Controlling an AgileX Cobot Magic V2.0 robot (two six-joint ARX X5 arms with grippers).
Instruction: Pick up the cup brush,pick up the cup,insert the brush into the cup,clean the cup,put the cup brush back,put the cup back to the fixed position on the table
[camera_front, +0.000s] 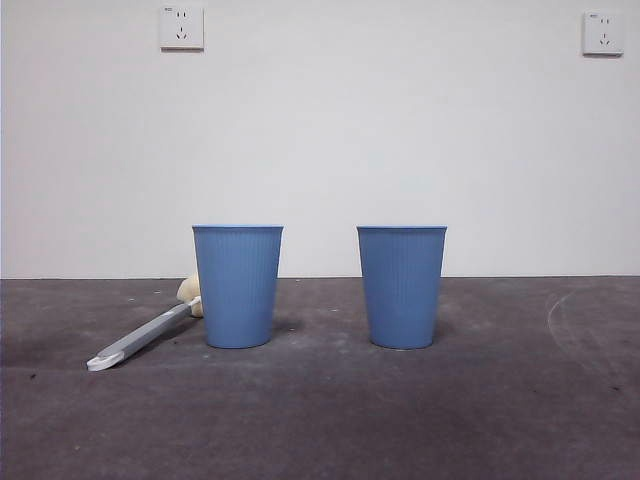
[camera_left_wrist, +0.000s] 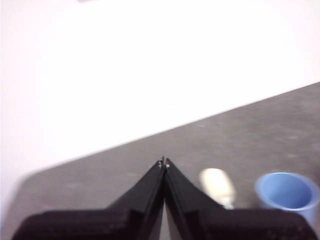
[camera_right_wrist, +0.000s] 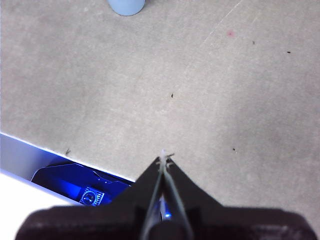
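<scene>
Blue plastic, finely ribbed, twice over: two identical cups stand upright on the dark grey bench (camera_front: 320, 420), the left cup (camera_front: 237, 286) and the right cup (camera_front: 401, 287), well apart, open mouths up, nothing in either as far as the front view lets on. And there's the cup brush (camera_front: 140, 340), lying flat just beside the left cup, its grey handle slanting toward the camera with the white loop end nearest us, its cream sponge head tucked behind the cup's edge. No arm shows in the front view. The left pincer (camera_left_wrist: 164, 162) hangs with its jaws pressed together, gripping nothing, the sponge head and one blue rim in sight beyond it. The right pincer (camera_right_wrist: 164, 161) is likewise closed and empty, above bare bench near its edge, a cup base far off. Handling, I'd judge: the brush looks light, with a stiff thin handle lying low, so take it mid-handle, clear of the squashy sponge. The cup looks light and a bit flexible, its taper inviting slip, so grip mid-wall, gently.
</scene>
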